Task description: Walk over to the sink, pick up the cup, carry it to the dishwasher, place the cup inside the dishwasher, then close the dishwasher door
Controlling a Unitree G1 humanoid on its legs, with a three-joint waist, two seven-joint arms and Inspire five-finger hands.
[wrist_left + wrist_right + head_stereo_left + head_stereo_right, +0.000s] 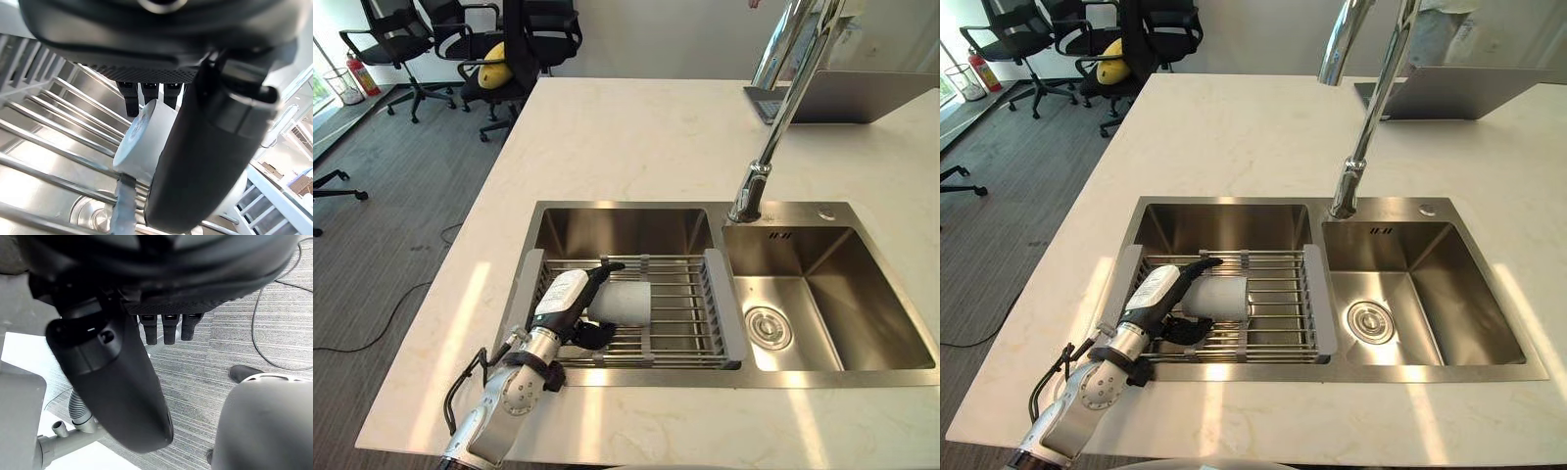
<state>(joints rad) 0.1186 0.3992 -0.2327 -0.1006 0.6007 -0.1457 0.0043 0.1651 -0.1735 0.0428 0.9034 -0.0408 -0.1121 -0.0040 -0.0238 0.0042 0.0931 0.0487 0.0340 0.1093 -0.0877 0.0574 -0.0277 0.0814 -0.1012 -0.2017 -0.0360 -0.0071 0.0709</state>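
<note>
Closing on the cup (626, 302) round its middle, my left hand (563, 294) still wide open; it looks light, stiff, likely slippery.

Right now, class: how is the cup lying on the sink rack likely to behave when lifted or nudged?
The cup lies on its side across the rack's bars, so it may roll if nudged. It looks smooth and rigid, so it is possibly slippery in the left hand.
</note>
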